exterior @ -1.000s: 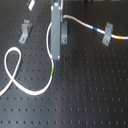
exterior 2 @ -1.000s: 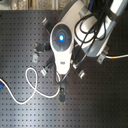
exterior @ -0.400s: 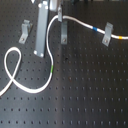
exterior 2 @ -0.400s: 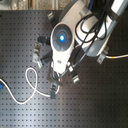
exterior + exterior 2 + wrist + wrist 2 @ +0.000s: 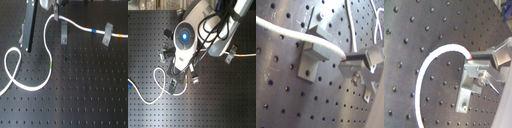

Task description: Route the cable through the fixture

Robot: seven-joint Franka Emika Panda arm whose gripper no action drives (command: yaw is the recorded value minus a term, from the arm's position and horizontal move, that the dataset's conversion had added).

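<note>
While the cable (image 5: 48, 47) lies over a grey clip (image 5: 312, 55) | gripper (image 5: 356, 60) pinches it just past there — holding it above the slot | loop slack on board (image 5: 90, 95)

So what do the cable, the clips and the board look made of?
Cable: white, smooth, bends in loops, likely plastic-jacketed cord. Clip: grey, matte, blocky, metal or plastic, can't tell. Board: black, matte, gridded with holes, probably anodised metal.
</note>
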